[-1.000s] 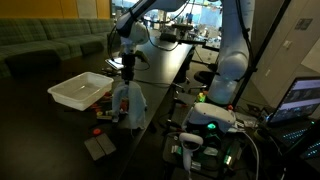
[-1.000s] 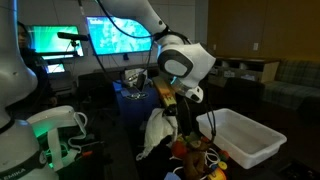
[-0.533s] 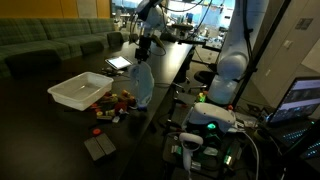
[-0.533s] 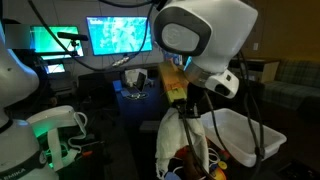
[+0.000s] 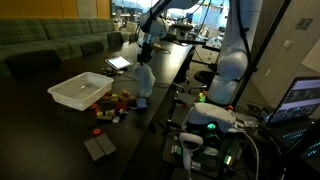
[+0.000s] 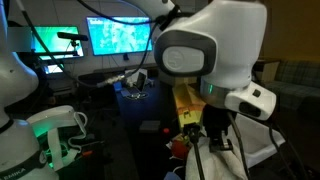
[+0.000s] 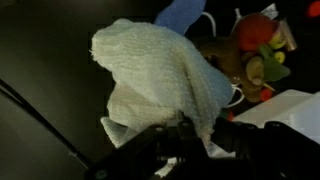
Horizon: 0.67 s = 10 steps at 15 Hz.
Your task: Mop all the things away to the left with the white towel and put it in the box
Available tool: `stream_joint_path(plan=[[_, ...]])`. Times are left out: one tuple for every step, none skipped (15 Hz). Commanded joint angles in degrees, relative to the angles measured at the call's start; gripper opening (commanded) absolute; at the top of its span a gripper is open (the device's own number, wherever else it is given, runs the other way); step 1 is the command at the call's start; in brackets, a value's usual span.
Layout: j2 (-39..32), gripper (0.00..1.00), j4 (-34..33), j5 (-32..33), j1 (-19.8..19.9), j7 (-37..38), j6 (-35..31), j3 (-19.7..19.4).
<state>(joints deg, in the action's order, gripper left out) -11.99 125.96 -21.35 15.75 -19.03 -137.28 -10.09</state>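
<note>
My gripper [image 5: 146, 52] is shut on the white towel [image 5: 143, 82], which hangs limp from it above the dark table. In the wrist view the towel [image 7: 160, 75] fills the middle, pinched between the fingers at the bottom edge. The white box [image 5: 80, 91] sits on the table to the left of the towel; its corner shows in the wrist view [image 7: 290, 108]. A cluster of small coloured things [image 5: 118, 103] lies between box and towel, seen in the wrist view as toy fruit [image 7: 258, 50]. In an exterior view the arm's body [image 6: 205, 50] blocks most of the scene; the towel [image 6: 200, 165] hangs below.
A dark flat pad [image 5: 99, 148] and a small red piece [image 5: 96, 129] lie nearer the table's front. A tablet [image 5: 120, 63] lies behind the towel. The robot base [image 5: 225, 75] and lit electronics [image 5: 210, 125] stand right of the table.
My gripper has lifted the towel and carried it away from the table's front, rightward and farther back, and it hangs higher than a second ago.
</note>
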Motion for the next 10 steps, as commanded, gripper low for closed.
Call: stream_joint_path(plan=[[-9.84, 0.06, -1.31, 7.48, -2.66, 8.77, -8.97, -0.23], [-12.61, 0.06, -1.63, 9.62, -3.36, 10.83, -10.04, -0.21], [-14.84, 0.06, -1.82, 12.12, -4.31, 13.15, -10.46, -0.48], [-16.83, 0.06, -1.80, 14.28, -5.30, 14.82, -10.55, -0.47], [-18.53, 0.06, -1.92, 16.26, -6.25, 16.17, -10.33, -0.41], [-19.69, 0.06, -1.80, 17.75, -7.17, 17.21, -9.59, -0.08], [-20.81, 0.06, -1.80, 18.95, -8.21, 18.47, -9.76, 0.09], [-21.33, 0.06, -1.49, 19.82, -9.15, 19.32, -9.84, 0.41], [-22.12, 0.06, -1.68, 19.80, -9.72, 19.80, -9.67, 1.27], [-22.52, 0.06, -1.84, 20.21, -10.88, 21.06, -10.20, 1.42]])
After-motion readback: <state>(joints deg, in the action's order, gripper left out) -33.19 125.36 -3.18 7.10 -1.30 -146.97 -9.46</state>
